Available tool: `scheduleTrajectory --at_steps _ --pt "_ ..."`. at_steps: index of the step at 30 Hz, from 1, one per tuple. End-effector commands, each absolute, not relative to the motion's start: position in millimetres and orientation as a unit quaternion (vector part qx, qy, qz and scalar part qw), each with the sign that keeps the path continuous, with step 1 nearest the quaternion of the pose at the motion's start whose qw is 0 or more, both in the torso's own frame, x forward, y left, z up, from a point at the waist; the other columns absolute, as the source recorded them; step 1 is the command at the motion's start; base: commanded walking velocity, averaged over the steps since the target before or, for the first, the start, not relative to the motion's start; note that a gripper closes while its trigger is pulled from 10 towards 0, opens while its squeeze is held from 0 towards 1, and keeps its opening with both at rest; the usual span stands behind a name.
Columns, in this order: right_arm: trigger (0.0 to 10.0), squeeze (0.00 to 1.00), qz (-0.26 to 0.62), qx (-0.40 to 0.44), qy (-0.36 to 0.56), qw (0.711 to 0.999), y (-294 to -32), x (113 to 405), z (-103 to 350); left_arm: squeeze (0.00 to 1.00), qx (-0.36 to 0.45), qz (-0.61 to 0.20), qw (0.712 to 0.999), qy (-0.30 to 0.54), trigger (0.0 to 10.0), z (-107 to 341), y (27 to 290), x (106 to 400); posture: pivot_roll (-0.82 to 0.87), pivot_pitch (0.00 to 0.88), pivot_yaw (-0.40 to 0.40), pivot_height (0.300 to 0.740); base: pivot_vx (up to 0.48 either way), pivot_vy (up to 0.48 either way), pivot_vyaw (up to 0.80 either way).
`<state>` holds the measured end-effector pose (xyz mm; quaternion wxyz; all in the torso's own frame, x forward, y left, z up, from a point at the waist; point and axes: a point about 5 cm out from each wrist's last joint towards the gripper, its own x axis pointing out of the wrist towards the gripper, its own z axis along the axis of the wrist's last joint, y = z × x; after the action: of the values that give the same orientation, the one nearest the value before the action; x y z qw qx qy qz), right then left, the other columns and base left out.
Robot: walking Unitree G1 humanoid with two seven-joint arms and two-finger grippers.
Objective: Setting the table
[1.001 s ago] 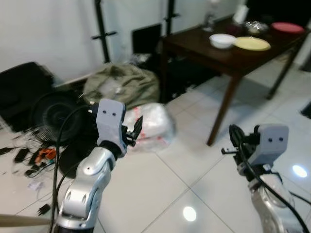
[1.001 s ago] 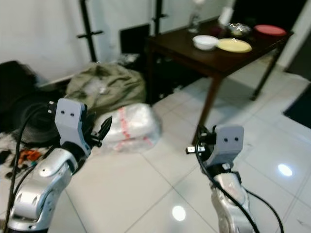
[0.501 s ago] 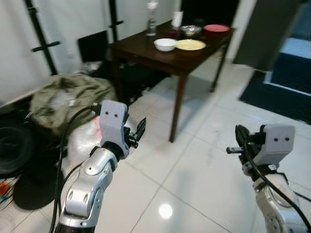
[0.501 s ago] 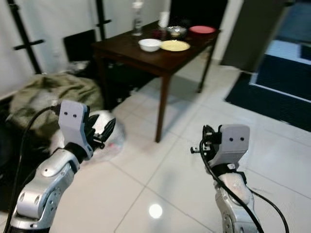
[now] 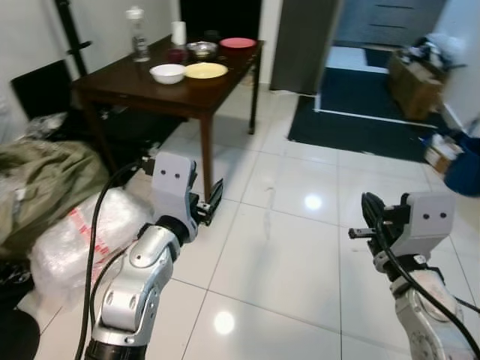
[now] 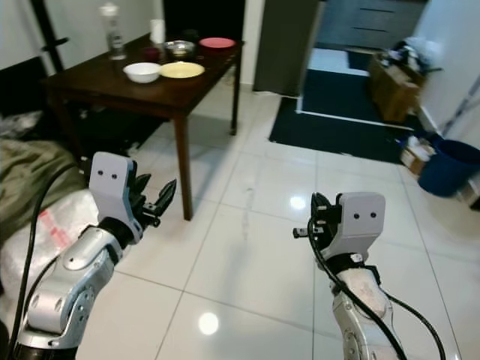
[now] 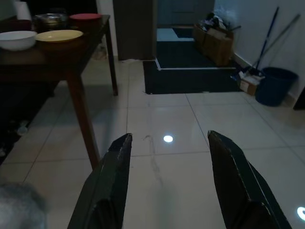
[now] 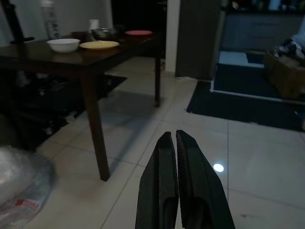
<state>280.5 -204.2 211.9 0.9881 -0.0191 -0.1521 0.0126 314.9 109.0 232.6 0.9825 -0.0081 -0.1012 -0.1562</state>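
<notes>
A dark wooden table (image 5: 142,88) stands at the far left, some way ahead of me. On it are a white bowl (image 5: 167,73), a yellow plate (image 5: 205,70), a red plate (image 5: 238,43), a metal bowl (image 5: 201,49), a clear bottle (image 5: 137,34) and a white cup (image 5: 178,32). My left gripper (image 5: 213,199) is raised in front of me, open and empty; its fingers (image 7: 114,183) stand wide apart. My right gripper (image 5: 370,217) is also raised, over the bare floor at the right, and is shut on nothing, with its fingers (image 8: 164,186) pressed together.
White tiled floor (image 5: 285,247) spreads ahead. A dark mat (image 5: 360,127) lies before a doorway, with a cardboard box (image 5: 414,79) and a blue bucket (image 6: 448,165) at the right. An olive bag (image 5: 37,187) and a clear plastic bag (image 5: 82,232) lie at the left.
The whole picture has swung to the right: the table has shifted from right to left and the doorway, mat and bucket have come into view. Both grippers keep their poses.
</notes>
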Motion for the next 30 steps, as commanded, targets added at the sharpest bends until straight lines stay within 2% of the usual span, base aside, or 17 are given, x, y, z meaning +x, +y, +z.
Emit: scheduleTrajectory --at_steps 1,12,30 --pt "10.0 0.00 0.006 -0.020 -0.143 0.989 -207 278 208 0.00 -0.010 -0.164 0.982 -0.093 10.0 228 107 316 -0.05 0.085 0.100 0.740 0.000 0.000 -0.78" --pt "10.0 0.00 -0.006 0.010 -0.137 0.991 -210 279 204 0.00 -0.005 -0.173 0.979 -0.105 10.0 230 105 320 -0.06 0.075 0.112 0.740 0.000 0.000 -0.78" --pt "10.0 0.00 0.011 0.018 -0.117 0.993 -198 283 193 0.00 0.000 -0.191 0.975 -0.113 10.0 228 95 319 -0.05 0.077 0.114 0.740 0.480 0.000 0.00"
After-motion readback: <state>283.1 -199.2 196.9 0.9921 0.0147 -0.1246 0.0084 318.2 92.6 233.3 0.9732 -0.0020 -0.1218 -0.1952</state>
